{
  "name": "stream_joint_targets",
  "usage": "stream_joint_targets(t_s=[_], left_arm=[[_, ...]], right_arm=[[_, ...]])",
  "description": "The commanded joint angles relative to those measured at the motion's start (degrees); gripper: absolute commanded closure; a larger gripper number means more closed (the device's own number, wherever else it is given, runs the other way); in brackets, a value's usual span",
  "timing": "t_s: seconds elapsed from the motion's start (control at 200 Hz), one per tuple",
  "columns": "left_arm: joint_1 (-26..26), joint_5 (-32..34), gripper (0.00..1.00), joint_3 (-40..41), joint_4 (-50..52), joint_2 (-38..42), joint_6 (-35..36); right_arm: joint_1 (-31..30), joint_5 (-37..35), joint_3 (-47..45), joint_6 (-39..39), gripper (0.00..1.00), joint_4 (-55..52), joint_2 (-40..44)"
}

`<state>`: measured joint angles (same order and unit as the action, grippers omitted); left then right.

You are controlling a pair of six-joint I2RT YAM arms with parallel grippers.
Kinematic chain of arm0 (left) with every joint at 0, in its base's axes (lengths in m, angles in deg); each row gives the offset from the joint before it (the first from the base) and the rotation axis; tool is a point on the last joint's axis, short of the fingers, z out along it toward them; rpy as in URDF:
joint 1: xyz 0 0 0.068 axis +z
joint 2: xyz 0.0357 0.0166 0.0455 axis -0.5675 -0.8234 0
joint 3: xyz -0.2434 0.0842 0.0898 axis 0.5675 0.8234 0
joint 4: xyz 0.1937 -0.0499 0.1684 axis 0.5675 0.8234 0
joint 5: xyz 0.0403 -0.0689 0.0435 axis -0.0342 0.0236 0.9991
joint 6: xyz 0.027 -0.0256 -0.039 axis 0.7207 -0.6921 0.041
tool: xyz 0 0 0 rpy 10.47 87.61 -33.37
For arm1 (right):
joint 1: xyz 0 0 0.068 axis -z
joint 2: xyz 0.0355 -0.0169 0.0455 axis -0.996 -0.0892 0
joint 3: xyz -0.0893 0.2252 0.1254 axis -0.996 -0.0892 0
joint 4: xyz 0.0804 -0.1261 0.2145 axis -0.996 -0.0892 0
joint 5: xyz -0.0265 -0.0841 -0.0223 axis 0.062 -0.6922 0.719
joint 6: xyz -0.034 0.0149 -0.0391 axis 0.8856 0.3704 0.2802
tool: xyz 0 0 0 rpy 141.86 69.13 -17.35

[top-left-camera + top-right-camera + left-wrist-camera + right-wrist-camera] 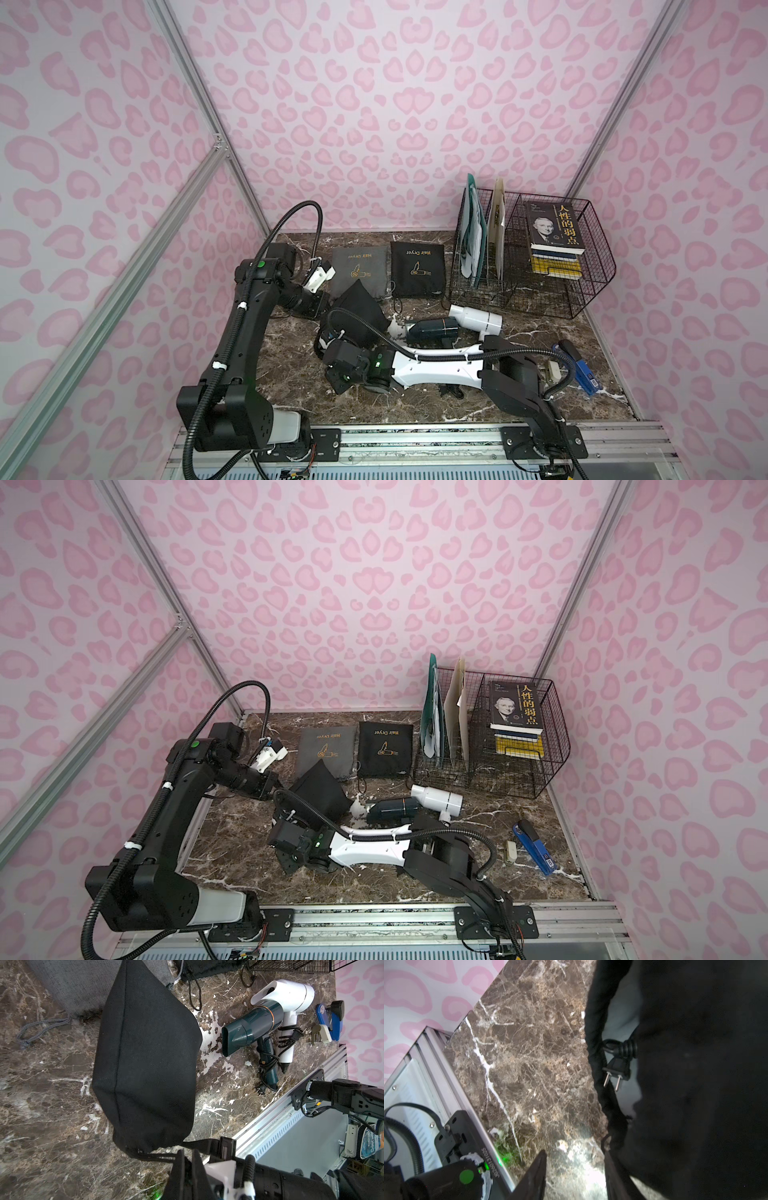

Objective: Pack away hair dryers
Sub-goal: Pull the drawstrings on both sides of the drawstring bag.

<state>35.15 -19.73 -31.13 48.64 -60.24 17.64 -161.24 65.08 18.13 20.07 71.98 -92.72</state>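
Left gripper (188, 1151) is pinched tight on the drawstring end of the bulging black fabric drawstring pouch (149, 1053), left of the table's centre. It looks like it is anchoring the mouth.

Right gripper (575, 1153) has its jaws partly apart with bare marble between them and one finger against the mouth hem. Nothing is clamped that the wrist view shows; probably spreading or tucking the opening.

Inside the mouth is a pale plastic body (620, 1020) with a coiled black cord and two-pin plug (615, 1070). That reads as one hair dryer already in, though its colour is hard to tell in there.

Mid-table, right of centre, the dark teal T-shaped hair dryer (432, 330) touches the white T-shaped hair dryer (478, 320). Both lie down unpacked, cords on handles.

A blue stapler (582, 372) and a small beige clip-like thing (552, 370) sit near the right edge, irrelevant.

Along the far edge a flat grey fabric pouch (357, 270) and a flat black fabric pouch (417, 268), both printed "Hair Dryer", lie side by side. They are presumably staged for those two. The held pouch's closed end overlaps the grey one's near corner.

In the far right corner a black wire rack (600, 266) holds folders and stacked books.

Surface is a dark brown marble-pattern table top (415, 409) with white scuffs by the teal dryer. It looks slick, so nudged dryers may slide. An aluminium rail (415, 436) along the front edge carries both arm bases.

The room has pink leopard-print walls (374, 104) on aluminium frame posts (199, 95).
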Motion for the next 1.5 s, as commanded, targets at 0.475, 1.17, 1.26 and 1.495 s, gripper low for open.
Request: stream_joint_targets(t_s=[0.475,1.17,1.26,1.495], left_arm=[[-0.01,1.55,0.93,1.83,-2.94,0.42,1.12],[0.06,0.51,0.92,1.99,-3.12,-0.22,1.46],[0.04,0.39,0.92,2.25,-3.18,-0.09,1.36],[0.04,0.17,0.92,2.2,-3.13,-0.02,1.36]], right_arm=[[0.32,-3.23,-3.75,0.61,0.54,0.38,-1.04],[1.14,-2.89,4.41,2.57,0.56,-5.92,-9.4],[1.14,-2.93,5.6,2.94,0.58,-7.23,-9.93],[0.78,-3.55,7.38,4.25,0.75,-12.02,-12.39]])
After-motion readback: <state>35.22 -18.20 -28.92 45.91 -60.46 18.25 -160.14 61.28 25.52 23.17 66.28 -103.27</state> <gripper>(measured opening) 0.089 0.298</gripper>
